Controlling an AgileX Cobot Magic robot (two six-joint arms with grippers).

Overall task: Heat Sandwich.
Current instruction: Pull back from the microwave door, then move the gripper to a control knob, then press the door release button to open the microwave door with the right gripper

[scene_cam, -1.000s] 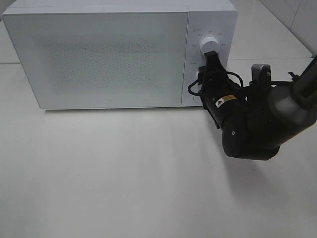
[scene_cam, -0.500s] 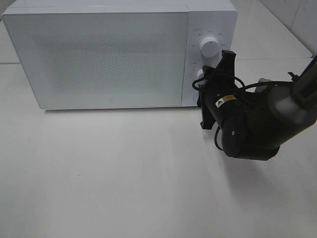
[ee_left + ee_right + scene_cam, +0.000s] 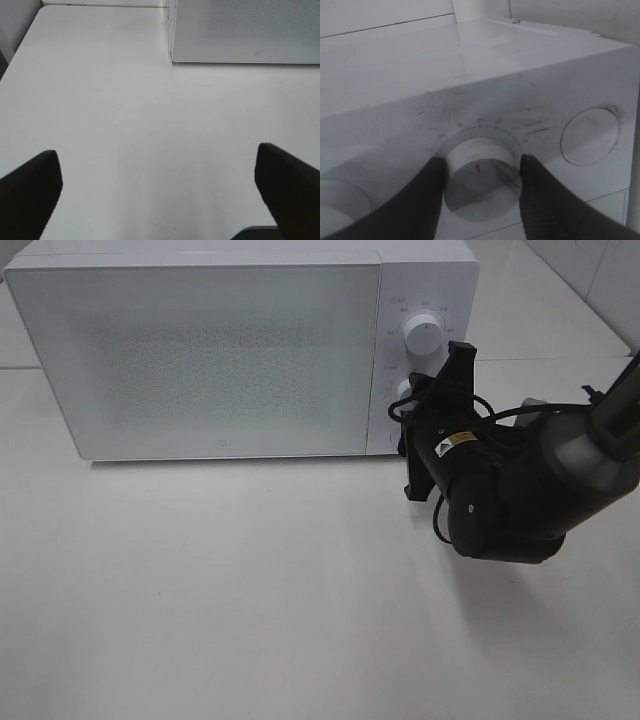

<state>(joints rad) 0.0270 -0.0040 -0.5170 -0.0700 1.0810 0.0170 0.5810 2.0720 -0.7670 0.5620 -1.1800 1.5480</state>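
With the right jaws clamped on the round white plastic lower knob (image 3: 481,184), at 6 o'clock from the upper knob (image 3: 423,335), turn coaxially without slipping; the left jaws stand wide apart, empty.

White matte table (image 3: 250,600) — white microwave (image 3: 200,350) standing on it, door shut

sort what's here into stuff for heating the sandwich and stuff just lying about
For the job: microwave, door shut; its lower dial, clamped by the right claw.
Not in use: upper dial; round button; left claw, open over the table. No sandwich in view.
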